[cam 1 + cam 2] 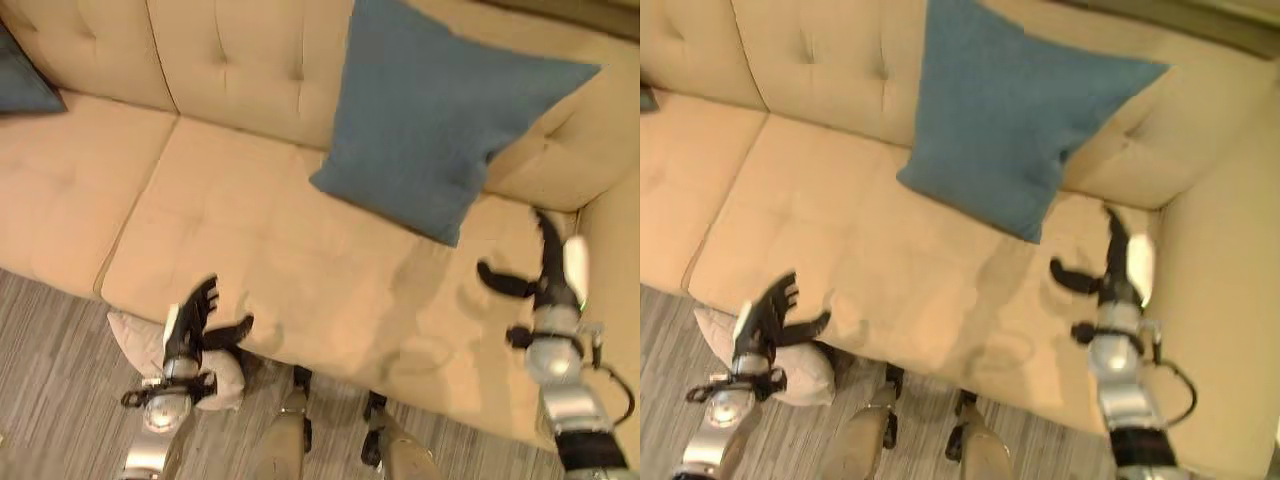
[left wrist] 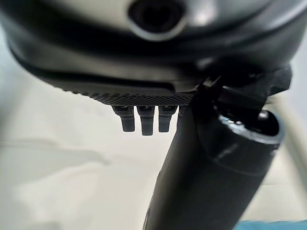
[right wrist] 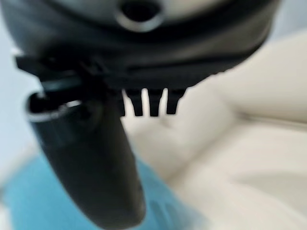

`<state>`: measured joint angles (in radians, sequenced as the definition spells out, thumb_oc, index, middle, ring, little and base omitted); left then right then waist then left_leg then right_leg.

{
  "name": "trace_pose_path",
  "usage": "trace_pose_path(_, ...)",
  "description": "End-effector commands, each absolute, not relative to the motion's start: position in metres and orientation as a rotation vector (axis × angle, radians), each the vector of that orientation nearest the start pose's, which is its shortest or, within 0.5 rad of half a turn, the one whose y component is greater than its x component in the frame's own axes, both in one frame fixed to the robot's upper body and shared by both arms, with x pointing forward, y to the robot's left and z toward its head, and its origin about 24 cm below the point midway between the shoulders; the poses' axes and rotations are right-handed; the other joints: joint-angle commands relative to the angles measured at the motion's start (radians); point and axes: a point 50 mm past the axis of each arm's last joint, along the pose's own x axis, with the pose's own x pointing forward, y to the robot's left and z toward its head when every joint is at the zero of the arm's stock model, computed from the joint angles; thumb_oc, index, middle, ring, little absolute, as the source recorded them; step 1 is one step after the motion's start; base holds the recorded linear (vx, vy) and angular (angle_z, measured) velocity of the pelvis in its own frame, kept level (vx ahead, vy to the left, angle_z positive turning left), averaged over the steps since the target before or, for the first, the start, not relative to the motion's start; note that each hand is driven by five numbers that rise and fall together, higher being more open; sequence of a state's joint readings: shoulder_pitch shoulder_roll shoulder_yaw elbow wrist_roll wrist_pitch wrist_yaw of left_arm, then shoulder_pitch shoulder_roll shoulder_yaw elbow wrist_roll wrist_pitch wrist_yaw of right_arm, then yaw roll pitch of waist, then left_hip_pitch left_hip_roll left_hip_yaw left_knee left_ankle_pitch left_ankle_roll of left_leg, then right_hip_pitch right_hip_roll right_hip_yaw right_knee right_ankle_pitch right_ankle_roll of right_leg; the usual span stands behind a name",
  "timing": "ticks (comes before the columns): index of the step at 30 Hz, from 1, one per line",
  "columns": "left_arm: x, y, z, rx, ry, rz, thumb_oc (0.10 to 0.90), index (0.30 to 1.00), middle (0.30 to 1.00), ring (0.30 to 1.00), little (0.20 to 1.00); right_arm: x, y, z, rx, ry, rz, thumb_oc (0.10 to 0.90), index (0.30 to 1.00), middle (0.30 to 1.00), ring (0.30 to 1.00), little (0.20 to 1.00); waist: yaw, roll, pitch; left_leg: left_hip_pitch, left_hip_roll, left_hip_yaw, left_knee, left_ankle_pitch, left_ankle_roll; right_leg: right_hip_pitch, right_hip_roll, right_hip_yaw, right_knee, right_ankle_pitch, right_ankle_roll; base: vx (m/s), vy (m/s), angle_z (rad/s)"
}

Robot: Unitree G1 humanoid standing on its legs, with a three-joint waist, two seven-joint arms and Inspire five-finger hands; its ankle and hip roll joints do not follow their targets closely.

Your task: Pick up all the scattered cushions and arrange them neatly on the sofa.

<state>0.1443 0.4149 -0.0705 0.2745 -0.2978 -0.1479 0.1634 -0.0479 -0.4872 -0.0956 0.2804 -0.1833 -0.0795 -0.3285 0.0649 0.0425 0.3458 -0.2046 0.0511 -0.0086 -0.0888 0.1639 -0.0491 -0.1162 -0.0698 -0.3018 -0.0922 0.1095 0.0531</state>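
left eye view: blue cushion (image 1: 440, 120) (tilted) on sofa (image 1: 250, 240)

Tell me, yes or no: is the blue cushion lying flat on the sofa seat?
No. The blue cushion stands tilted, leaning against the sofa backrest with its lower corner on the seat.

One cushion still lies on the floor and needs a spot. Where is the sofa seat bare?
Bare: the seat between the blue cushion and a dark cushion at the far left end. Crowded: the right corner, with the blue cushion and right hand. The pale cushion lies under the left hand.
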Motion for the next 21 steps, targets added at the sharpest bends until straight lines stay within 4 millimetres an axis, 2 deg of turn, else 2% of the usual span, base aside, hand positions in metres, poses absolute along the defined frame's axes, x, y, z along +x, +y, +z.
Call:
trace_pose_path(1, 0.202, 0.251, -0.024, 0.164, 0.246, 0.204, 0.800, 0.900, 0.900, 0.900, 0.900, 0.235, -0.296, 0.040, -0.718, 0.042, -0.367, 0.800, 0.900, 0.900, 0.900, 0.900, -0.001, -0.015, -0.211, 0.036, 0.047, 0.040, 0.001, -0.103, -0.058, 0.044, -0.032, -0.038, 0.005, -0.143, 0.068, 0.06, -0.022, -0.01)
trace_pose_path(5, 0.180, 0.250, -0.053, 0.191, 0.391, 0.205, 0.800, 0.900, 0.900, 0.900, 0.900, 0.229, -0.293, 0.019, -0.705, 0.125, -0.334, 0.800, 0.900, 0.900, 0.900, 0.900, 0.010, -0.017, -0.243, 0.076, 0.048, 0.041, 0.001, -0.109, -0.054, 0.095, -0.031, -0.048, 0.005, -0.157, 0.063, 0.06, -0.007, 0.00)
trace_pose_path(8, 0.181, 0.246, -0.055, 0.161, 0.396, 0.221, 0.800, 0.900, 0.900, 0.900, 0.900, 0.233, -0.292, 0.015, -0.693, 0.139, -0.348, 0.800, 0.900, 0.900, 0.900, 0.900, 0.017, -0.016, -0.251, 0.082, 0.044, 0.035, 0.001, -0.111, -0.052, 0.103, -0.033, -0.053, 0.005, -0.160, 0.062, 0.03, -0.002, 0.06)
trace_pose_path(12, 0.187, 0.240, -0.053, 0.146, 0.378, 0.208, 0.800, 0.900, 0.900, 0.900, 0.900, 0.240, -0.293, 0.013, -0.676, 0.152, -0.386, 0.800, 0.900, 0.900, 0.900, 0.900, 0.022, -0.015, -0.253, 0.070, 0.039, 0.024, 0.001, -0.110, -0.052, 0.097, -0.034, -0.059, 0.005, -0.159, 0.061, 0.00, -0.005, 0.12)
trace_pose_path(15, 0.197, 0.234, -0.045, 0.128, 0.329, 0.194, 0.800, 0.900, 0.900, 0.900, 0.900, 0.253, -0.297, 0.015, -0.648, 0.163, -0.453, 0.800, 0.900, 0.900, 0.900, 0.900, 0.036, -0.010, -0.247, 0.046, 0.033, 0.012, 0.001, -0.107, -0.052, 0.076, -0.036, -0.071, 0.005, -0.152, 0.063, -0.02, 0.006, 0.10)
trace_pose_path(18, 0.209, 0.222, -0.029, 0.108, 0.249, 0.148, 0.800, 0.900, 0.900, 0.900, 0.900, 0.274, -0.299, 0.020, -0.563, 0.174, -0.536, 0.800, 0.900, 0.900, 0.900, 0.900, 0.062, 0.000, -0.222, 0.003, 0.026, -0.001, 0.001, -0.102, -0.053, 0.033, -0.041, -0.074, 0.005, -0.139, 0.067, -0.05, 0.023, 0.16)
trace_pose_path(19, 0.209, 0.222, -0.029, 0.107, 0.249, 0.148, 0.800, 0.900, 0.900, 0.900, 0.900, 0.274, -0.299, 0.020, -0.563, 0.173, -0.536, 0.800, 0.900, 0.900, 0.900, 0.900, 0.061, 0.000, -0.222, 0.001, 0.026, -0.001, 0.001, -0.102, -0.053, 0.032, -0.041, -0.074, 0.005, -0.139, 0.067, -0.06, 0.021, 0.04)
trace_pose_path(21, 0.213, 0.215, -0.024, 0.094, 0.223, 0.118, 0.800, 0.900, 0.900, 0.900, 0.900, 0.288, -0.297, 0.029, -0.531, 0.152, -0.560, 0.800, 0.900, 0.900, 0.900, 0.900, 0.077, 0.002, -0.209, -0.030, 0.023, -0.006, 0.001, -0.095, -0.054, 0.000, -0.043, -0.076, 0.005, -0.131, 0.070, -0.04, 0.030, 0.07)
